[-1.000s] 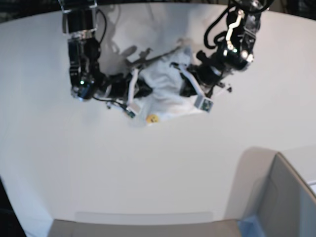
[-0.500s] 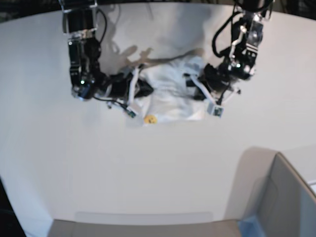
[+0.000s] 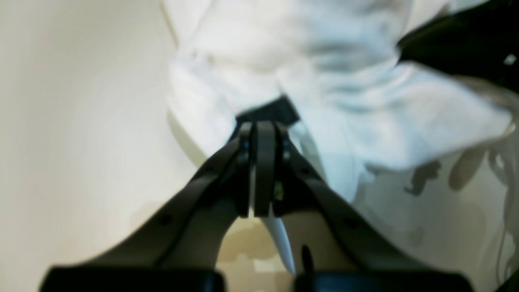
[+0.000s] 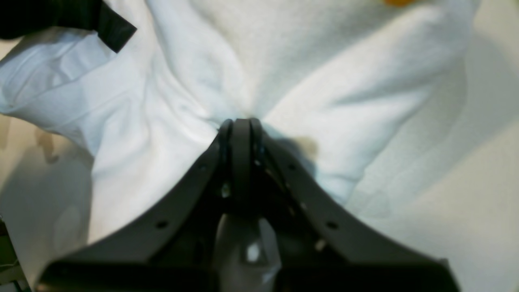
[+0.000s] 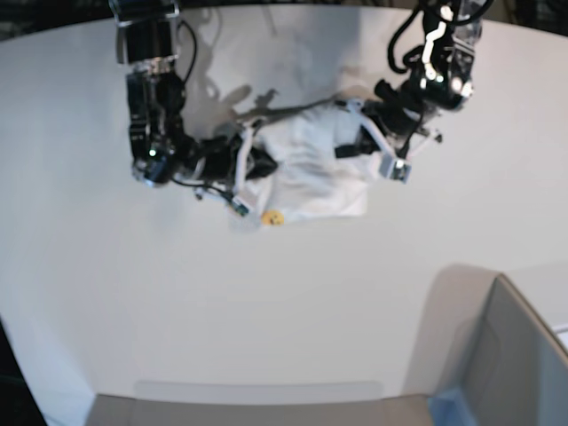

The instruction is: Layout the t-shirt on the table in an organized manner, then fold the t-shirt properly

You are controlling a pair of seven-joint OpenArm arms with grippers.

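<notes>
The white t-shirt (image 5: 311,173) hangs bunched and partly spread above the table (image 5: 177,293), held between both arms. A small yellow-orange print (image 5: 272,216) shows at its near edge. My left gripper (image 5: 357,146) is shut on the shirt's right side. In the left wrist view its tips (image 3: 263,127) pinch white cloth (image 3: 344,93) beside a dark tag-like patch (image 3: 269,110). My right gripper (image 5: 257,166) is shut on the shirt's left side. The right wrist view shows its tips (image 4: 240,121) pressed together on a gathered fold of the t-shirt (image 4: 324,81).
A grey box corner (image 5: 519,355) stands at the near right of the table. The table's curved far edge runs behind both arms. Loose cables hang from the right arm (image 5: 146,106) near the cloth.
My left gripper has moved toward the right and then back toward the far edge, pulling the shirt's right side with it. The cloth now hangs wider and flatter. The right gripper has barely shifted.
</notes>
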